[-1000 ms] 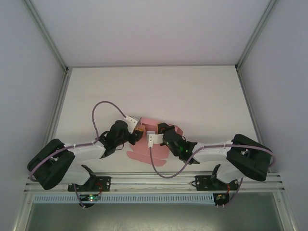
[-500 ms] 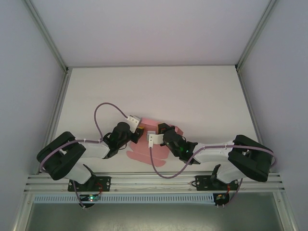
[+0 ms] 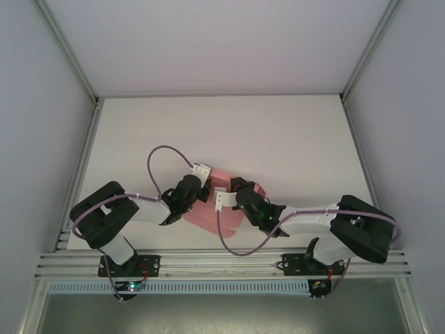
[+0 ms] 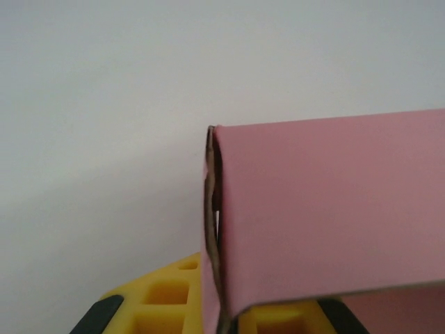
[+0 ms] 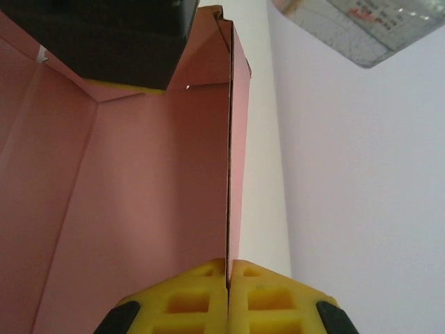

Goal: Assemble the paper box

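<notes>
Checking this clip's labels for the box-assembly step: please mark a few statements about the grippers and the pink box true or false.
1. The right gripper is pinched shut on a thin edge of the paper box. True.
2. The paper box lies untouched at the far left corner of the table. False: it sits near the middle of the near side, between the two grippers.
3. The left gripper has pink cardboard between its fingers. True.
4. The paper box is blue. False: it is pink.
</notes>
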